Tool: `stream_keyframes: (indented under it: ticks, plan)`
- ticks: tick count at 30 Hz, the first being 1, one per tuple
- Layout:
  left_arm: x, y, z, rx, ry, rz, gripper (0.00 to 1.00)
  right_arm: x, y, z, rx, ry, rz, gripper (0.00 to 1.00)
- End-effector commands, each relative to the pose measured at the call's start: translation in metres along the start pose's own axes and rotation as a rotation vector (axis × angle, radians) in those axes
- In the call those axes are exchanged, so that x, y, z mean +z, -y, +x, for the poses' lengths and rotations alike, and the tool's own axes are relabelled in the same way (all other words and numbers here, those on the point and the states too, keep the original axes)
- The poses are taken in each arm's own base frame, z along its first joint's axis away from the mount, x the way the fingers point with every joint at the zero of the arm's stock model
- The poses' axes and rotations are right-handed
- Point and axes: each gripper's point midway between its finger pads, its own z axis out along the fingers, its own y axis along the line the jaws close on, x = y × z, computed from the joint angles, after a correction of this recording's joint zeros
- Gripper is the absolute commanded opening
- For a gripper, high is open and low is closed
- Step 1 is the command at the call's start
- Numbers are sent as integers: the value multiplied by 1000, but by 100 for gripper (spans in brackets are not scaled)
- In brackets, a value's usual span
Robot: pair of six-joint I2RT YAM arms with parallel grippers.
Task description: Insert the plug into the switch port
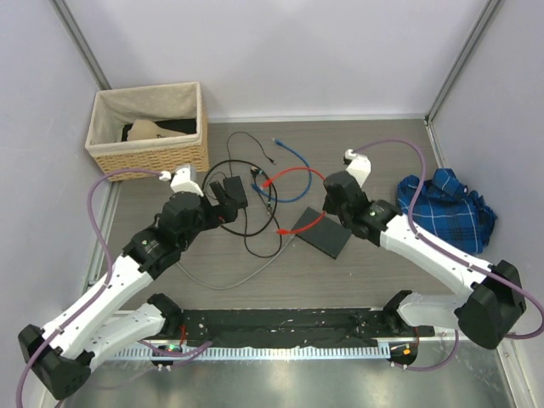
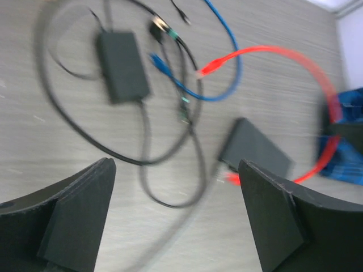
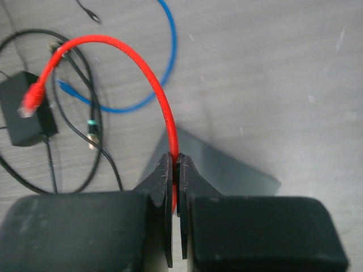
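The wicker basket point(image 1: 149, 157) sits well apart from the switch point(image 1: 323, 231), off its far-left corner. It holds a tan item and a black one; too small to identify. The switch is flat, rigid and probably light, so expect it to skid under insertion. Brace it. The red cable point(image 3: 170, 139) arcs above the switch: springy, poor aim. Your right gripper point(image 3: 176, 164) is clenched on it directly over the switch, well back from the free plug point(image 3: 31, 101) lying left of the switch. Take hold just behind the plug. Your left gripper point(image 2: 176, 170), left of the switch, is spread wide and empty.
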Motion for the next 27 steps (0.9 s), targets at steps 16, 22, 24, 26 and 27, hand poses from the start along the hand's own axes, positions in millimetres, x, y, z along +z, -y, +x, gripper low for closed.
stream_keyframes:
  ticks: [16,22,24,26,27]
  plan:
    - [36,89,93,-508,-272,-47,78,-21,-22,3,334,249,-33,1]
    - [49,89,104,-539,-274,-125,72,-20,-28,3,331,258,-44,1]
    - [53,84,108,-535,-265,-160,68,-21,-29,3,334,261,-50,1]
    - [57,78,107,-544,-237,-188,64,-22,-29,4,334,263,-56,1]
    - [59,77,109,-545,-231,-195,63,-22,-30,4,333,264,-57,1]
